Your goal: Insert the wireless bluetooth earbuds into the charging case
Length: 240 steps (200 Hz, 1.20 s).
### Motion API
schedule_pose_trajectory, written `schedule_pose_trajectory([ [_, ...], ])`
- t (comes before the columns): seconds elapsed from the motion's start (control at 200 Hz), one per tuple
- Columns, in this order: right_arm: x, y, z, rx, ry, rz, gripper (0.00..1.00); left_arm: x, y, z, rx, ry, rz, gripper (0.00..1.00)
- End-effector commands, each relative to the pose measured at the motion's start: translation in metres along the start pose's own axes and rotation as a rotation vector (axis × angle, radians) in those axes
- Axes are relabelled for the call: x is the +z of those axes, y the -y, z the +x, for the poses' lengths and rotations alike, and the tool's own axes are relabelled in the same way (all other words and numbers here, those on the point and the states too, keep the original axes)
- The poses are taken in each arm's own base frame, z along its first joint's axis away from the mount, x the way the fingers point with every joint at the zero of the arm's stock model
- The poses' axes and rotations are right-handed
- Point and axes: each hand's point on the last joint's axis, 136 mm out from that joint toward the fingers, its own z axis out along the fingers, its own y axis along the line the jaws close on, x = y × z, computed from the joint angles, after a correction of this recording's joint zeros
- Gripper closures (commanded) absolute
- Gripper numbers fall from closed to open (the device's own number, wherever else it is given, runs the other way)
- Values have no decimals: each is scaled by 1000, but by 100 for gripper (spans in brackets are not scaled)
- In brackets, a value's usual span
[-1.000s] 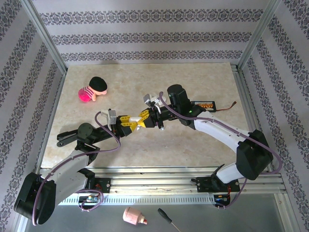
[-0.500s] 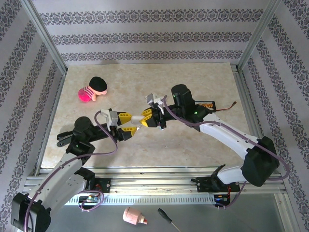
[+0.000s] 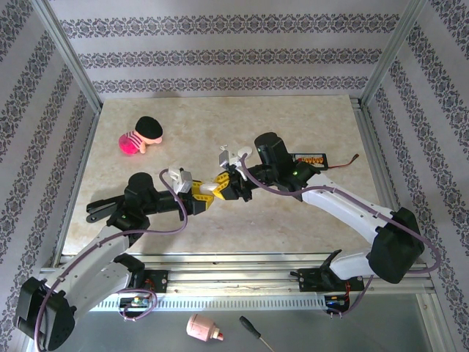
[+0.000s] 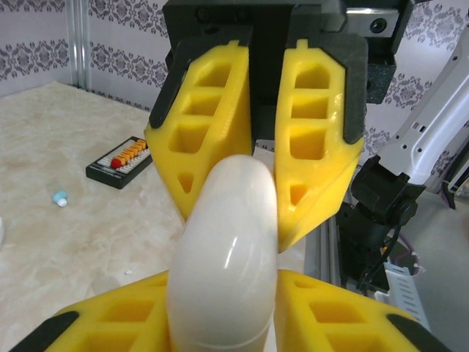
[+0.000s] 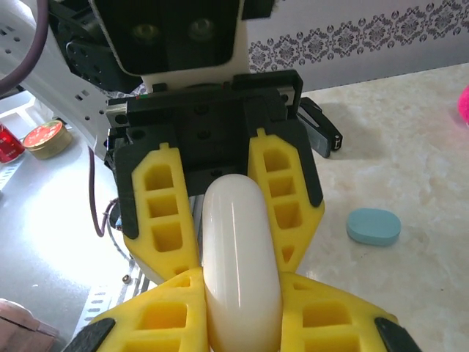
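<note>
Meeting above the middle of the beige marbled table (image 3: 293, 125), our two arms have one white glossy pebble-shaped charging case (image 3: 211, 188) between them. We see the left gripper (image 3: 198, 196) still closing on one end of it, its yellow fingers to either side in the left wrist view. The right gripper (image 3: 222, 185) is closed on the other end, nearly tip to tip with the left. From the right wrist the case runs lengthwise between both pairs of fingers, and we cannot tell whether its lid is open. On the table a tiny pale blue earbud (image 4: 59, 197) lies alone, well apart from both grippers and near a black flat board with orange buttons (image 4: 121, 161). A pale blue oval case (image 5: 374, 226) rests flat on the marble, off to one side of the grippers and touching nothing. A pink and black plush toy (image 3: 141, 136) sits toward the far left of the table
</note>
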Motion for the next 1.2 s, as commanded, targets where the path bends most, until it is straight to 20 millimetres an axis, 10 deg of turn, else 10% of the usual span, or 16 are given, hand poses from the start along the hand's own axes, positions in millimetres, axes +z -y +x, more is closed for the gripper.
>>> schedule_pose_trajectory([
  [0.0,0,-3,-13,-46,16,-2,93,1,13,-10,41,46,57,71],
  [0.4,0,0,-13,-38,15,5,86,3,13,-9,66,45,64,92],
  [0.64,-7,23,-21,86,46,76,49,3,15,-2,128,52,82,93],
  [1.194,-27,28,-34,31,97,165,20,6,4,7,167,67,41,94],
])
